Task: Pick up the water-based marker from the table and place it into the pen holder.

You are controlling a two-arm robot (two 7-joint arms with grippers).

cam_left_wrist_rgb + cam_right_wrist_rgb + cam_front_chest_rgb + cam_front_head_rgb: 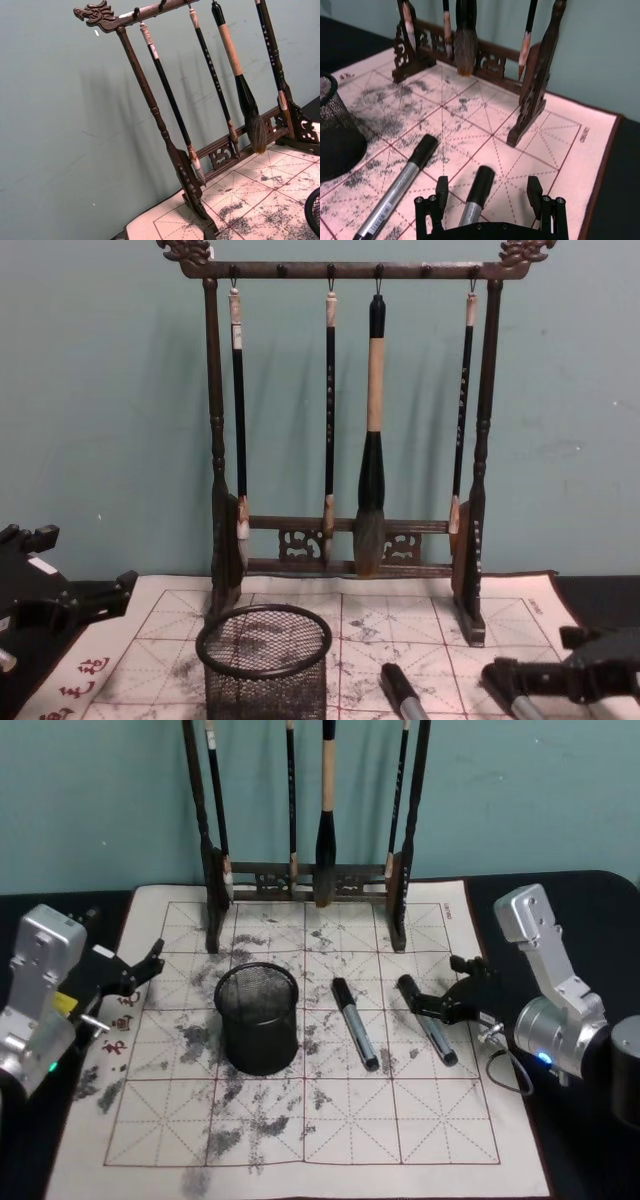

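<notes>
Table [590,890] and stained mat [350,1120] noted. Right gripper [487,186] is held wide open astride the right-hand marker [440,1045], nothing gripped, evidently aligned for closure; left gripper [140,970] is parked leftward.

left arm [40,1005] and right arm [555,990]: boxy silver-grey housings. the right arm ends in a rounded silver joint with a small blue light; the left arm carries a green light and what may be a yellow label. left gripper [152,965] and right gripper [435,985]: matt black, with slender fingers [441,192] and small screws at the knuckles. a thin dark cable [505,1078] loops beside the right joint.
</notes>
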